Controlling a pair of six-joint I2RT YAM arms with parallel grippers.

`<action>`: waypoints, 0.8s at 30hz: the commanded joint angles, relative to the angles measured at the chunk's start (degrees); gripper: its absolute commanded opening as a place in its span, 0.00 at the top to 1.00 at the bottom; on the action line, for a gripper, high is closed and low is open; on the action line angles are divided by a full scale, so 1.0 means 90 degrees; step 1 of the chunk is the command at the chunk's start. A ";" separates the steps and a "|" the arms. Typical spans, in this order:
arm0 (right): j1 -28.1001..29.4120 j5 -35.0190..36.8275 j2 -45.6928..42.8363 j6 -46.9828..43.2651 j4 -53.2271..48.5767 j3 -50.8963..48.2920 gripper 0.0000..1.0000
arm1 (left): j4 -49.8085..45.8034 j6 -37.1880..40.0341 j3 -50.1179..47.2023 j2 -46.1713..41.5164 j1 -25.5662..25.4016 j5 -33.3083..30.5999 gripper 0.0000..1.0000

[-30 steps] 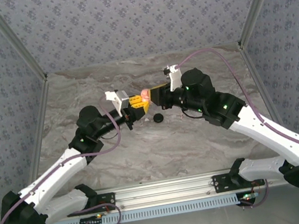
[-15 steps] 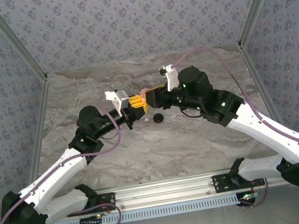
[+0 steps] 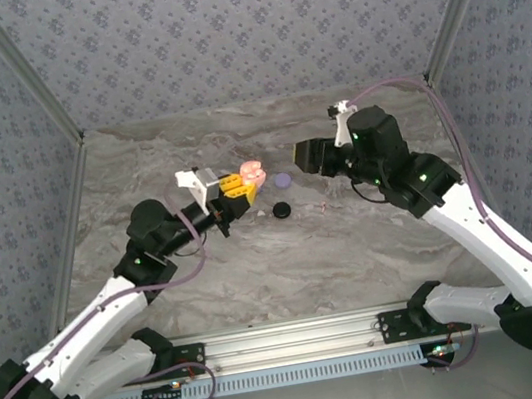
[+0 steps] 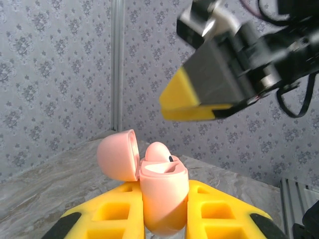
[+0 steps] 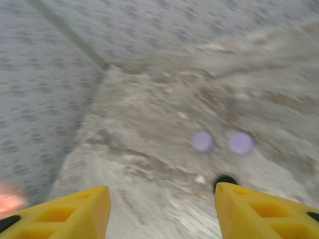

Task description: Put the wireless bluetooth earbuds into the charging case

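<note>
Evidently partway: pinching the open pink case (image 4: 162, 194) in the left fingers (image 4: 107, 214) above the table (image 3: 259, 282), one pink earbud (image 4: 157, 150) seated inside; right fingers (image 5: 65, 211) spread, empty, farther right. Remaining, probably: second earbud, closing lid (image 4: 118, 155).

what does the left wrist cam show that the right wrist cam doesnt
Left wrist: an open pink case clamped in the left gripper, a pink earbud seated in it, and the right gripper hanging above. Right wrist: two purple discs and a black thing on the table, blurred, beyond its own wide-apart fingers. Both: the marble table and the patterned wall.
</note>
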 commanded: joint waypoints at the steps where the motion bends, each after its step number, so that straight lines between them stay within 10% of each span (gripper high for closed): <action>1: -0.0372 0.0302 0.0333 0.0536 -0.1016 -0.0427 0.41 | -0.0237 0.0218 -0.0095 -0.0348 -0.0032 -0.0235 1.00; 24: -0.0875 0.0437 0.4343 0.0318 -0.0881 0.0121 0.49 | -0.0893 0.0371 -0.0507 -0.1154 -0.0026 -0.0396 1.00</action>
